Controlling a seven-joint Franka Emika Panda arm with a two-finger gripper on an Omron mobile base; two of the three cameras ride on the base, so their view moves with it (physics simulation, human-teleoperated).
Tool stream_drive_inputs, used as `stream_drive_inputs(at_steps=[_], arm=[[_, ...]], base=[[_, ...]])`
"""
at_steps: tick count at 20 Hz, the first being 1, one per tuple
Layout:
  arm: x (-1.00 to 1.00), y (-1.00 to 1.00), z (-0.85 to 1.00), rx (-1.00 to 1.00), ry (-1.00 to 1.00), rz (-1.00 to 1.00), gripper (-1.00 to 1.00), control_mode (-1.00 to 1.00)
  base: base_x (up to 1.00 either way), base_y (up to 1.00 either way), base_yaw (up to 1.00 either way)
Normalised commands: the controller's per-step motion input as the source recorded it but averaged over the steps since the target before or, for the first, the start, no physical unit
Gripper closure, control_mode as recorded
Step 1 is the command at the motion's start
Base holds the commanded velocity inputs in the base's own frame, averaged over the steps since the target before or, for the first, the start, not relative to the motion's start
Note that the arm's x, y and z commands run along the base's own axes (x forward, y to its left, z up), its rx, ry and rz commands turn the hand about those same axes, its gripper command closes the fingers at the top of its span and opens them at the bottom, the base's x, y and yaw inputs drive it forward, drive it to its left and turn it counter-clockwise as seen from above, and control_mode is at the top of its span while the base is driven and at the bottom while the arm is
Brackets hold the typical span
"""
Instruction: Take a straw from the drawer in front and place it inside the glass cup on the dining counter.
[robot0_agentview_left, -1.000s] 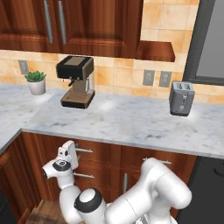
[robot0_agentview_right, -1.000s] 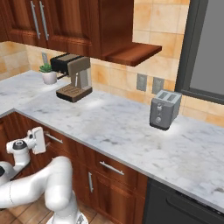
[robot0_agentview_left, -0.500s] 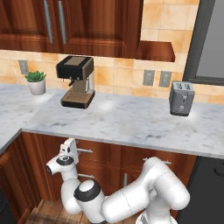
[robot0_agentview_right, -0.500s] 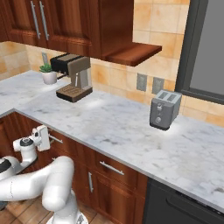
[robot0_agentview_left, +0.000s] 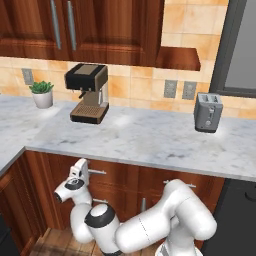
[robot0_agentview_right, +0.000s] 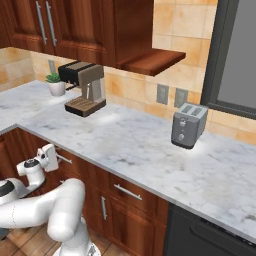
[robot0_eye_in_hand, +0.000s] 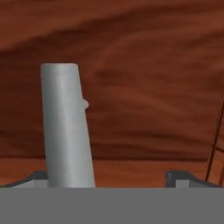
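Drawer handle (robot0_eye_in_hand: 66, 131) between wide jaws — left-of-centre

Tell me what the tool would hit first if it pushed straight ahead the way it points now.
Most likely the silver bar handle of the drawer: it runs up between the open tool's tips, with the wood front close behind. Depth is hard to judge.
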Motion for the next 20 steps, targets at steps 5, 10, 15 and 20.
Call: stream_drive_inputs(at_steps=[5,10,15,20], arm=[[0.05,0.02,-0.02,-0.05,-0.23,0.03,1.00,-1.00],[-0.16,0.01,0.13,-0.07,-0.28,0.01,1.00,-1.00],[-0.44,0.12,0.35,-0.06,-0.21,0.00,1.00,-1.00],[-0.67,0.33,0.53,-0.03,-0.06,0.00,1.00,-1.00]], base=[[0.00,0.00,0.00],[0.00,0.00,0.00],[0.00,0.00,0.00],[0.00,0.00,0.00]])
